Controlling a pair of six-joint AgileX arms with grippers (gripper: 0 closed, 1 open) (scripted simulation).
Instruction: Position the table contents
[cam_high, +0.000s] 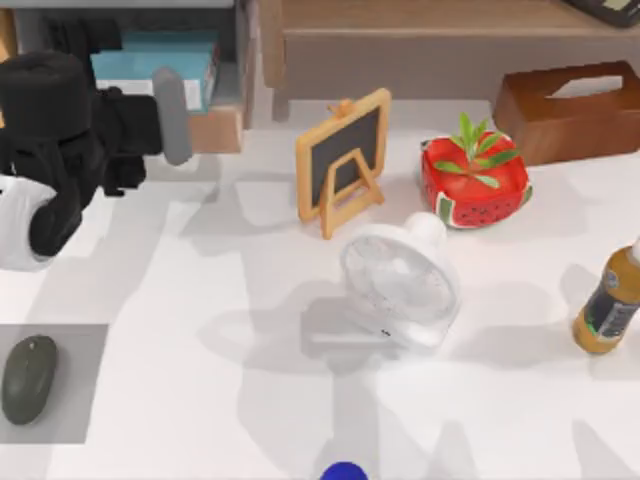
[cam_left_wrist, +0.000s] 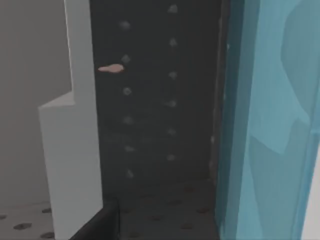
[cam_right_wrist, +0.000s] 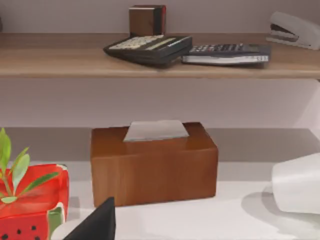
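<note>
- At the top view's far left edge: one left arm (cam_high: 60, 150), black and white, its gripper end reaching toward the teal and white book-like item (cam_high: 160, 55) at the back of the table; whether it is wide, narrow or holding cannot be told.
- Book-like item: one, partly hidden behind the arm; in the left wrist view a teal surface (cam_left_wrist: 270, 125) stands close beside a dark dotted panel.
- Mouse (cam_high: 28, 378): one, dark grey-green, lying on the grey mat (cam_high: 85, 345) at the left front of the table (cam_high: 200, 420), untouched.
- Right gripper: a dark fingertip (cam_right_wrist: 97, 222) cut off in the right wrist view; spread cannot be told.
- Other items, one each: chalkboard easel (cam_high: 343, 160), white fan (cam_high: 400, 280), watermelon planter (cam_high: 473, 180), tissue box (cam_high: 570, 110), bottle (cam_high: 610, 305), cut off at the right edge.
</note>
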